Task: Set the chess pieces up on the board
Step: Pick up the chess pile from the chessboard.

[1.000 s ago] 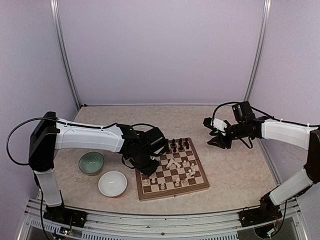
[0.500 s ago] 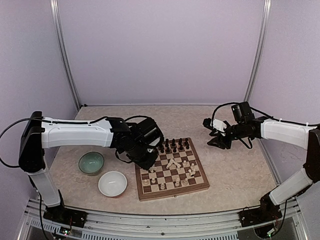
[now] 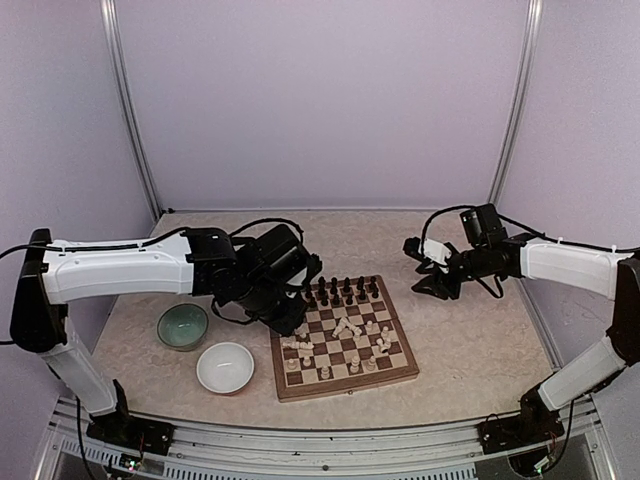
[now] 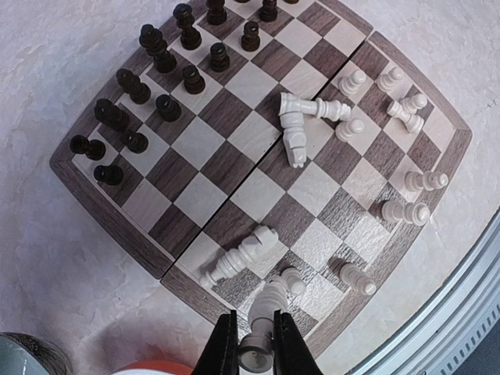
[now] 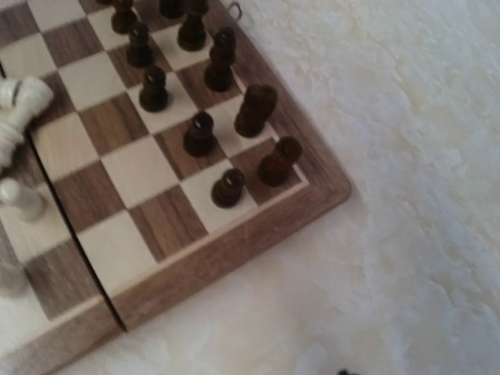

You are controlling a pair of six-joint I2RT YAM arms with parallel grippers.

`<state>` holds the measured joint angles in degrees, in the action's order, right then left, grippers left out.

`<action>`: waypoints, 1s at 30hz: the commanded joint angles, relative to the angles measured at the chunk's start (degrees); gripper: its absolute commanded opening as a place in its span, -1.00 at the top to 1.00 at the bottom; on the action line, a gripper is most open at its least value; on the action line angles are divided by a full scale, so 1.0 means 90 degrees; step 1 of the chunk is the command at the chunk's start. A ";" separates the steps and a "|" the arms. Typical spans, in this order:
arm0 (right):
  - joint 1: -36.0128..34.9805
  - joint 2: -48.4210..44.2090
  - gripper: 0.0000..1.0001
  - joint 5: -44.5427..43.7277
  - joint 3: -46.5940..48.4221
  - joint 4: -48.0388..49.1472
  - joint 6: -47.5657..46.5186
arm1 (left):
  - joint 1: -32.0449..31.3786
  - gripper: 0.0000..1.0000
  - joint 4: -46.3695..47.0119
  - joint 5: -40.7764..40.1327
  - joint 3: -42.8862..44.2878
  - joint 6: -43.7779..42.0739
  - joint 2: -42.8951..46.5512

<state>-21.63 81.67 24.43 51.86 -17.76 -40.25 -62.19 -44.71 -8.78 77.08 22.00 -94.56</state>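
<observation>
- The left gripper (image 4: 255, 319) is clamped narrowly on a cream chess piece (image 4: 269, 301). In the left wrist view its round base sits between the fingers at 6 o'clock of the frame. Its long axis runs away toward 12 to 1 o'clock, roughly in line with the fingers rather than across them.
- Seen from above, that grip sits at the 9 o'clock edge of the board (image 4: 232, 166). The piece's head hangs free above the wood.
- The dark pieces (image 4: 168, 107) stand in two rows along the board's 12 o'clock edge, so the cream home rows are on the 6 o'clock side. In the wrist view those rows lie at 2 to 3 o'clock from the gripper, where a few upright cream pieces (image 4: 355, 80) already stand.
- A fallen cream piece (image 4: 238, 258) lies just beyond the fingertips at 11 o'clock, and a crossed pair (image 4: 301, 133) lies near the board's centre.
- The next move probably turns on passing the held piece across to the right gripper.
- The right gripper (image 3: 425, 268) hovers off the board at about its 2 o'clock, well apart. Its jaws look parted with nothing between them.
</observation>
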 commanded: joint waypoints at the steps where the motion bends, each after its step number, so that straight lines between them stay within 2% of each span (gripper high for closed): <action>1: -0.0087 -0.0012 0.05 0.0608 0.0243 0.0174 0.0977 | 0.0043 0.74 0.0487 -0.0191 0.0071 0.0189 0.0179; 4: -0.0087 0.0046 0.05 0.1770 0.0652 0.0360 0.2271 | 0.0154 0.74 0.1243 -0.0030 -0.0006 0.0399 0.0348; 10: -0.0060 0.0898 0.10 0.4070 0.1690 0.0656 0.4537 | 0.0362 0.73 0.2973 0.0301 -0.0137 0.0804 0.0623; 14: -0.0058 0.1093 0.07 0.4982 0.1327 0.2342 0.6559 | 0.0455 0.74 0.4222 0.0347 -0.0337 0.1102 0.0646; 18: -0.0058 0.1352 0.02 0.5540 0.1177 0.3525 0.7949 | 0.0579 0.74 0.5308 0.0536 -0.0647 0.1440 0.0651; 23: -0.0108 0.1577 -0.02 0.5830 0.0930 0.5125 0.9606 | 0.0733 0.74 0.5694 0.0932 -0.0562 0.1719 0.0294; 30: -0.0183 0.1829 -0.03 0.5901 0.0780 0.5891 1.0322 | 0.0906 0.74 0.5982 0.1403 -0.0454 0.1885 -0.0019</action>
<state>-22.39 96.62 75.13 59.68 26.85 45.17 -55.02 5.21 -0.14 71.64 37.36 -93.25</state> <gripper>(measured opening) 0.516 0.137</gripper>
